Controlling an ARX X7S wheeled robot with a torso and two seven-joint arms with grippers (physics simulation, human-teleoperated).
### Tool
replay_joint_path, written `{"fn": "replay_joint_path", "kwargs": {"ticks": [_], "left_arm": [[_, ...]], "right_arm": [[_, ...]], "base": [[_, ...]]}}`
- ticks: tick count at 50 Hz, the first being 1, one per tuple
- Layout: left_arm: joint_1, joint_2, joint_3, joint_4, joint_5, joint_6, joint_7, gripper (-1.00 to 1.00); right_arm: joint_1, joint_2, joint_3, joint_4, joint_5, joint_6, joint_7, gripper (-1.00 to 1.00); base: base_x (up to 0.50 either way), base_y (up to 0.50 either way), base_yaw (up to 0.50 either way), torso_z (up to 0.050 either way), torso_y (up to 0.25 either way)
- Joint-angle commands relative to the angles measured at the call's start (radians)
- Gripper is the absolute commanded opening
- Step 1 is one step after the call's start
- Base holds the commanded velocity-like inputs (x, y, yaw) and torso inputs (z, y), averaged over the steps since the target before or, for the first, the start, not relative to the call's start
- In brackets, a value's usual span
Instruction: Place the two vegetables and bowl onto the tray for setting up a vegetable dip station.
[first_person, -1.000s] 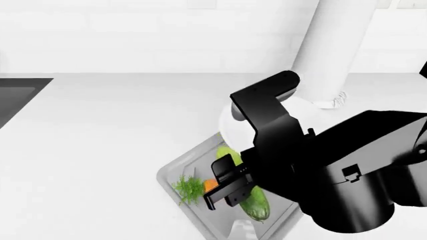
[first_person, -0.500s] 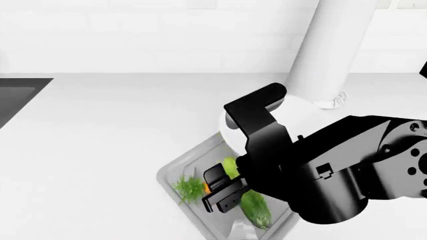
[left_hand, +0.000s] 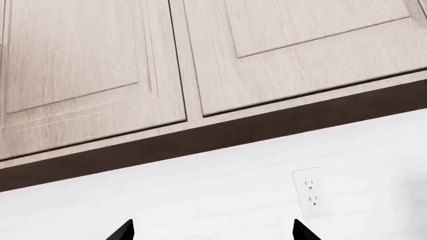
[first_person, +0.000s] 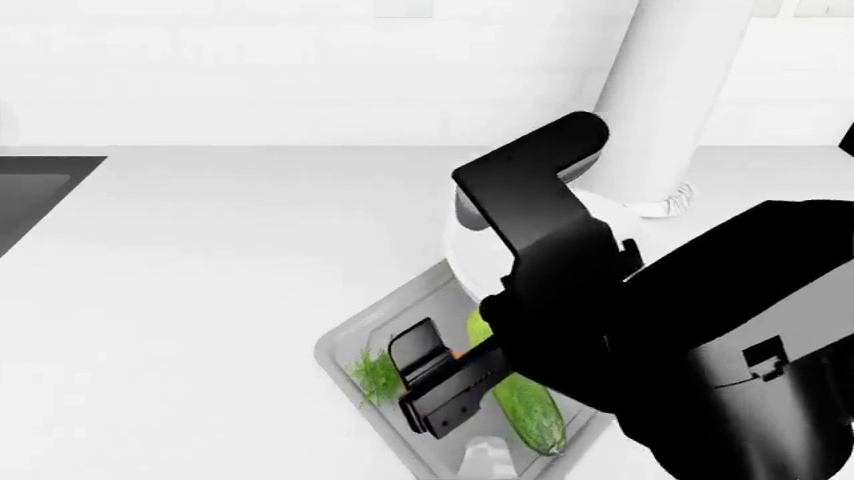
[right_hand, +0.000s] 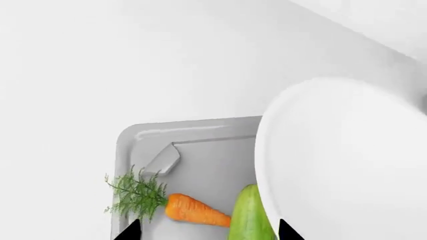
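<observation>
- Bowl is the piece left to settle: in the right wrist view the wide white bowl overlaps the tray's far edge, and whether it sits fully on the tray or hangs over the rim I cannot tell.
- Carrot and cucumber lie side by side on the tray floor, carrot's green top toward the tray's corner tab, cucumber just beside the bowl's rim.
- Right gripper hovers over the tray, above the two vegetables; its dark tips stand well apart at the edge of the wrist view with nothing between them, so the fingers are wide and empty.
- Left gripper points up at the wall outlet and cabinets, tips spread and empty, well away from the tray.
- To do this well, I judge the right arm should come at the bowl's rim on the side away from the cucumber, so closing fingers don't nudge the vegetable.
- Grip the thin rim squarely; a smooth shallow bowl will likely slip if pinched at an angle.
- Lift low, then set it on the tray's bare floor clear of carrot and cucumber.
- Risk: the big forearm hides the bowl from the head view, so trust the wrist camera.
</observation>
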Motion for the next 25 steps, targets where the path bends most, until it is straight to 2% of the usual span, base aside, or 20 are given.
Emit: {"fn": "replay_joint_path", "kwargs": {"ticks": [1, 4, 10, 13, 16, 22, 25], "left_arm": [[-0.377, -0.019, 0.540, 0.000, 0.129, 0.061, -0.002, 1.00], [-0.452, -0.020, 0.660, 0.000, 0.156, 0.083, -0.003, 1.00], [-0.475, 0.007, 0.723, 0.000, 0.192, 0.086, -0.003, 1.00], [-0.510, -0.006, 0.751, 0.000, 0.189, 0.103, -0.003, 1.00], [-0.519, -0.010, 0.757, 0.000, 0.189, 0.107, -0.003, 1.00], [-0.487, -0.019, 0.688, 0.000, 0.161, 0.100, -0.003, 1.00], [-0.469, -0.009, 0.637, 0.000, 0.144, 0.084, -0.003, 1.00]], "right_arm": [[0.192, 0.067, 0.077, -0.173, 0.227, -0.061, 0.138, 1.00], [0.251, 0.094, 0.108, -0.227, 0.298, -0.091, 0.170, 1.00], [0.365, 0.132, 0.167, -0.330, 0.410, -0.151, 0.226, 1.00], [0.413, 0.138, 0.184, -0.343, 0.449, -0.158, 0.246, 1.00], [0.481, 0.170, 0.218, -0.358, 0.509, -0.169, 0.266, 1.00], [0.584, 0.255, 0.288, -0.396, 0.589, -0.165, 0.319, 1.00], [0.606, 0.325, 0.412, -0.424, 0.611, -0.166, 0.357, 1.00]], "base": [[0.00, 0.00, 0.00, 0.000, 0.000], [0.00, 0.00, 0.00, 0.000, 0.000], [0.00, 0.00, 0.00, 0.000, 0.000], [0.00, 0.00, 0.00, 0.000, 0.000], [0.00, 0.00, 0.00, 0.000, 0.000], [0.00, 0.00, 0.00, 0.000, 0.000], [0.00, 0.00, 0.00, 0.000, 0.000]]}}
